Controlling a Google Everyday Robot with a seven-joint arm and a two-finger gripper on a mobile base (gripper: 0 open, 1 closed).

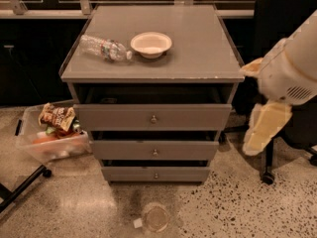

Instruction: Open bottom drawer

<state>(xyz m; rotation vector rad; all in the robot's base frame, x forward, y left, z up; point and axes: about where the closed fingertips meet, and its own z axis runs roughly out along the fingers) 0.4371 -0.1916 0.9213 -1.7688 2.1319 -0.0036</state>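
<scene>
The grey cabinet (198, 43) stands in the middle with three drawers. The bottom drawer (129, 174) is the lowest and narrowest grey front, with a small round metal knob (156, 175). A dark gap shows above it. The mid-sized front (124, 150) and the widest top front (114, 117) sit above it. My gripper (261, 128), cream-coloured under the white arm (292, 68), hangs to the right of the cabinet at about top-drawer height. It is apart from the cabinet and holds nothing that shows.
A plastic bottle (104, 48) lies beside a white bowl (151, 43) on the cabinet top. A clear bin of snacks (49, 138) sits on the floor at the left. A clear cup (156, 217) lies on the floor in front. A black chair (287, 14) stands behind the arm.
</scene>
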